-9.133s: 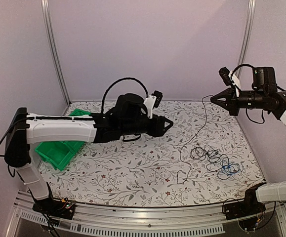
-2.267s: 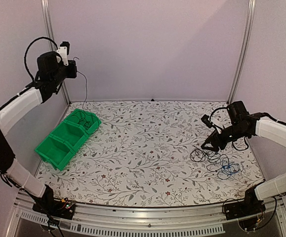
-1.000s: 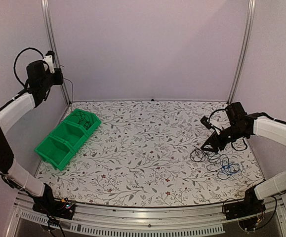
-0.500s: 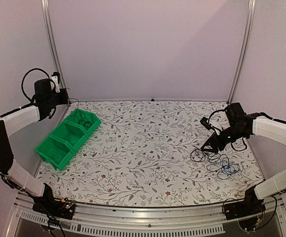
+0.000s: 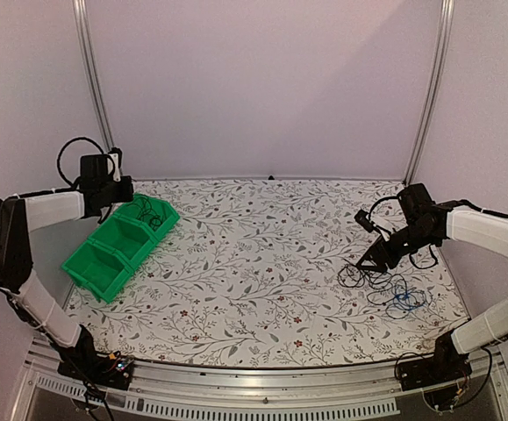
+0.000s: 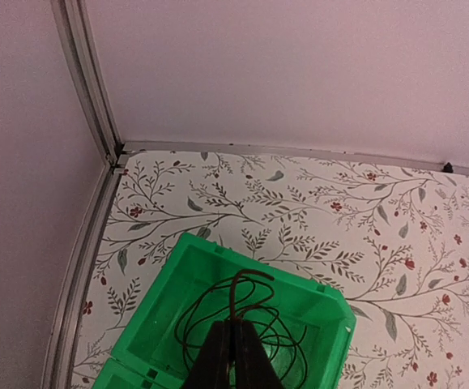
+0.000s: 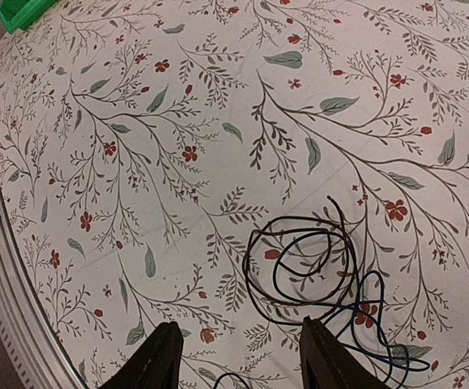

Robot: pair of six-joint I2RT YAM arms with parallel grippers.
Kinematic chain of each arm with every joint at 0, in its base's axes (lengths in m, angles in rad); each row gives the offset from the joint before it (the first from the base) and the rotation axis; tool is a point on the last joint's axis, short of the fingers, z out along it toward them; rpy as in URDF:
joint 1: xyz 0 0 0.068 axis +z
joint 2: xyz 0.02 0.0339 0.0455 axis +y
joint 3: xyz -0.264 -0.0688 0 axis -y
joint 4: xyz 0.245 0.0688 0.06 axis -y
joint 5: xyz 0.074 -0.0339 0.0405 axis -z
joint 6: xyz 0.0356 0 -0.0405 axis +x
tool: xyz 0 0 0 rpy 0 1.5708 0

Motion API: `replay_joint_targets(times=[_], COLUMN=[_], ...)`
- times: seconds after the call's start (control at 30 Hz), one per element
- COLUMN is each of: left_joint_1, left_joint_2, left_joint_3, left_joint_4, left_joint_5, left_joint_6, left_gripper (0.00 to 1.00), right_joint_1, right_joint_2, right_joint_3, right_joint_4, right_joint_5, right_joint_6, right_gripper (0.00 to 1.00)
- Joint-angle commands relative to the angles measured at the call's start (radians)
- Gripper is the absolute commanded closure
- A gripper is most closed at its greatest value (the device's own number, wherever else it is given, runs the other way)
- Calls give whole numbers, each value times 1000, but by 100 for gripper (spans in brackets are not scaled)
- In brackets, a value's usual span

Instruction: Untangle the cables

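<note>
Your left gripper (image 6: 234,331) has dropped, pinching one freed cable (image 6: 254,278) into the bin (image 6: 157,312); right gripper (image 7: 238,332) gapes wide above the tangle (image 7: 315,259).

One cable (image 6: 276,334) in far compartment of bin (image 5: 98,282), left; other cables (image 5: 385,285), seemingly tangled, on table (image 5: 254,263), right.

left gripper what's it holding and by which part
A dark cable, pinched on a strand rising from its coil by the shut left gripper; the rest lies coiled in the green bin.
</note>
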State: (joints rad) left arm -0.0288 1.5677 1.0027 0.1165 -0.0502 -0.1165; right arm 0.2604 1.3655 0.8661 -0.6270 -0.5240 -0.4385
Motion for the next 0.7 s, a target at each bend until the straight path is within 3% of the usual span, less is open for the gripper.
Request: replay_joint_targets(times=[0.0, 0.3, 0.67], left_joint_1=[-9, -23, -55], left_joint_2=[70, 178, 375], left_joint_3=[37, 99, 300], left_joint_4=[-77, -176, -344], left_joint_5=[-46, -46, -62], left_joint_6=[-9, -63, -94], left_gripper=[100, 100, 100], right_joint_1=[-4, -5, -4], right_joint_2=[2, -9, -11], right_joint_3=[4, 0, -4], right_joint_4=[11, 18, 26], right_joint_5=[12, 15, 16], right_joint_6=[-9, -9, -9], right_gripper=[46, 46, 46])
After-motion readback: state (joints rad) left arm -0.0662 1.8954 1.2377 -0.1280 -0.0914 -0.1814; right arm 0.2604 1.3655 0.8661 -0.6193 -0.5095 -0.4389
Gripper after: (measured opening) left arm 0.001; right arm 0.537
